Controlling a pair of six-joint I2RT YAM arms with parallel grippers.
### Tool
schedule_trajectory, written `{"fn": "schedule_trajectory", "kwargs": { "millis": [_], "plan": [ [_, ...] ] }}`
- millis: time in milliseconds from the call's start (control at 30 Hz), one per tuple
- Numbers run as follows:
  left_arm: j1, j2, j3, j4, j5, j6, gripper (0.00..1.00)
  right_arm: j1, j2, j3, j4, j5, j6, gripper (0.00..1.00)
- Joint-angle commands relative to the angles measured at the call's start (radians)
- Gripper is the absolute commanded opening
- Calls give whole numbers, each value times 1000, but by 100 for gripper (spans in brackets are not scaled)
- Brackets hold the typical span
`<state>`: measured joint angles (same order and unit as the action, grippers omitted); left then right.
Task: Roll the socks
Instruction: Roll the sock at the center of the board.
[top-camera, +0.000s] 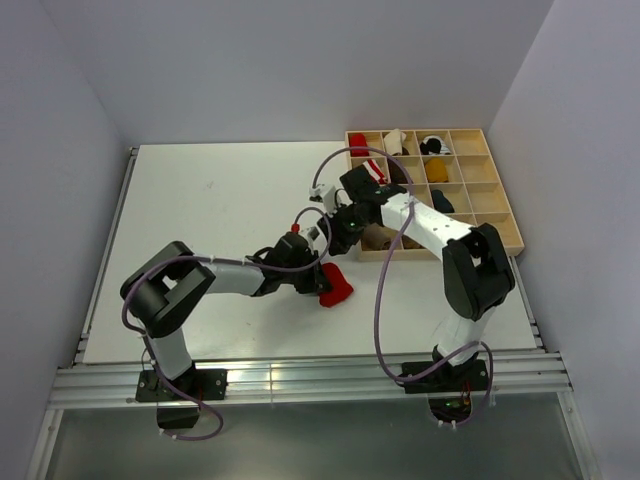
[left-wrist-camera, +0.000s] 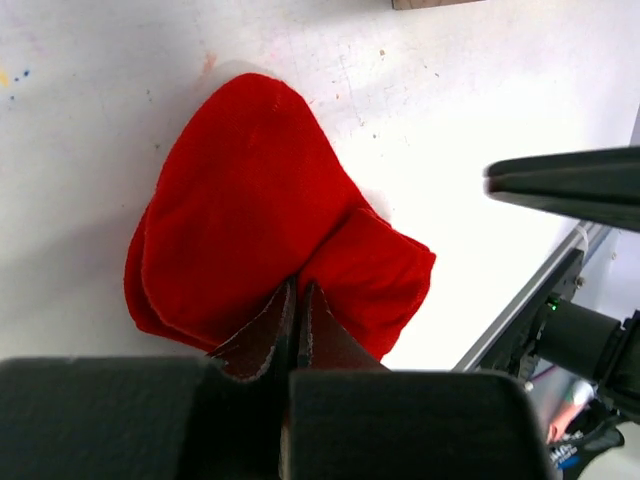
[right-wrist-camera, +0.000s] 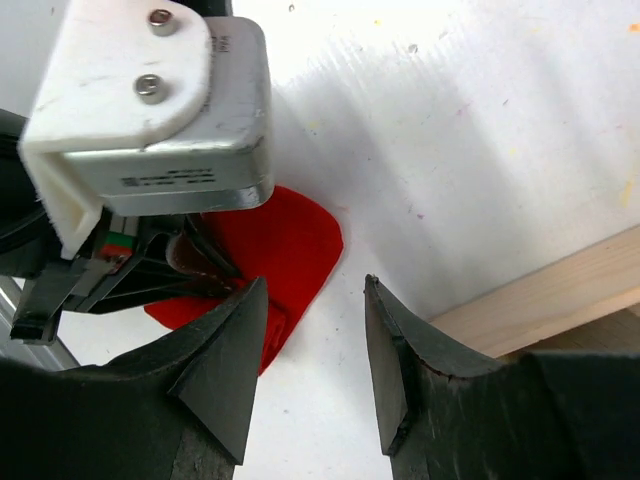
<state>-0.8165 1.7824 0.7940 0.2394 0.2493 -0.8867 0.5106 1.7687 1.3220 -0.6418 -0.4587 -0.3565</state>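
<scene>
Red sock pair lay partly folded on the desk near the overhead view's centre, lower left of the wooden tray. Left hand was clamped on its folded edge, probably anchoring the roll. The right hand hovered close above, spread apart, likely ready to assist.

A white table fills a plain booth closed in by a pale grey back wall, left wall and right wall. Soft, even light leaves only faint shadows. Aluminium rails run along the near edge, and a wooden compartment tray sits at the far right corner. Close up, the tabletop is flecked with small coloured specks.
</scene>
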Motion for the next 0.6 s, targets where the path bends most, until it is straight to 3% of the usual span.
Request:
{"fn": "schedule_trajectory", "kwargs": {
  "millis": [0, 300, 567],
  "plan": [
    [17, 95, -44, -236, -30, 75, 0, -12, -64, -3, 47, 3, -12, 51],
    [120, 147, 11, -401, 65, 156, 0, -139, -187, -112, 53, -83, -139, 52],
    [208, 141, 74, -615, 59, 229, 0, -141, -310, -262, 60, -132, -308, 54]
  ]
}}
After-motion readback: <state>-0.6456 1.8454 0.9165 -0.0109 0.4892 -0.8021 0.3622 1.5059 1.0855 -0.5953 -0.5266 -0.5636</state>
